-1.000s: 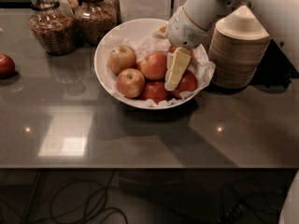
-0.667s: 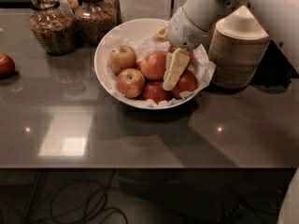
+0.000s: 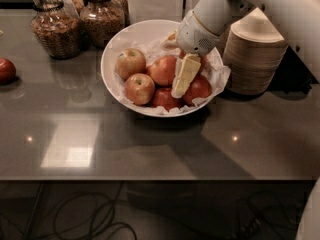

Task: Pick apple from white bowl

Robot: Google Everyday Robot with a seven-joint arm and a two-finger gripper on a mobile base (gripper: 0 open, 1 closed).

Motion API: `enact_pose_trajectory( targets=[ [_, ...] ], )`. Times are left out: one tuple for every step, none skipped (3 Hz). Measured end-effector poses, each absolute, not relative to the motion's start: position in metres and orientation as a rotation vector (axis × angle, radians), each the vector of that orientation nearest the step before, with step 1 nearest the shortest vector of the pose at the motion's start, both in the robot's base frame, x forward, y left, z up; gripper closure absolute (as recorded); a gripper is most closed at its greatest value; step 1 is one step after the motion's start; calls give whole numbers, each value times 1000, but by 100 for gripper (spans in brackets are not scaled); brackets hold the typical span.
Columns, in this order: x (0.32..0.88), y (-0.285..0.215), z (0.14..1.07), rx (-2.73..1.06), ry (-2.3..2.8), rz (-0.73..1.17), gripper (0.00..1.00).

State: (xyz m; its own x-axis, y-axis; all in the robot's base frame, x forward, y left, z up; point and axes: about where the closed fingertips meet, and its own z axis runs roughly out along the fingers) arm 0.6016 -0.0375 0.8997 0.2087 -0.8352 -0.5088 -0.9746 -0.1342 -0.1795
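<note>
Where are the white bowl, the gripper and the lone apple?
white bowl [image 3: 131, 34]: camera view, inner wall.
gripper [image 3: 180, 88]: camera view, its tip, within that bowl.
lone apple [image 3: 5, 70]: camera view, visible middle.

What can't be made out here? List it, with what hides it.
Camera view:
- The gripper, low in the white bowl, hides its own contact with the red-orange apple.
- The arm covers most of a rear apple.
- The left edge cuts the lone dark red apple.
- The top edge cuts the glass jars.
</note>
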Motion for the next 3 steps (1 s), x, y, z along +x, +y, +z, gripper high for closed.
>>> enact_pose_trajectory(
  targets=[
    [596, -35, 897, -2023, 1681, 409, 28],
    [596, -35, 897, -2023, 1681, 409, 51],
    [596, -35, 897, -2023, 1681, 409, 73]
  ],
)
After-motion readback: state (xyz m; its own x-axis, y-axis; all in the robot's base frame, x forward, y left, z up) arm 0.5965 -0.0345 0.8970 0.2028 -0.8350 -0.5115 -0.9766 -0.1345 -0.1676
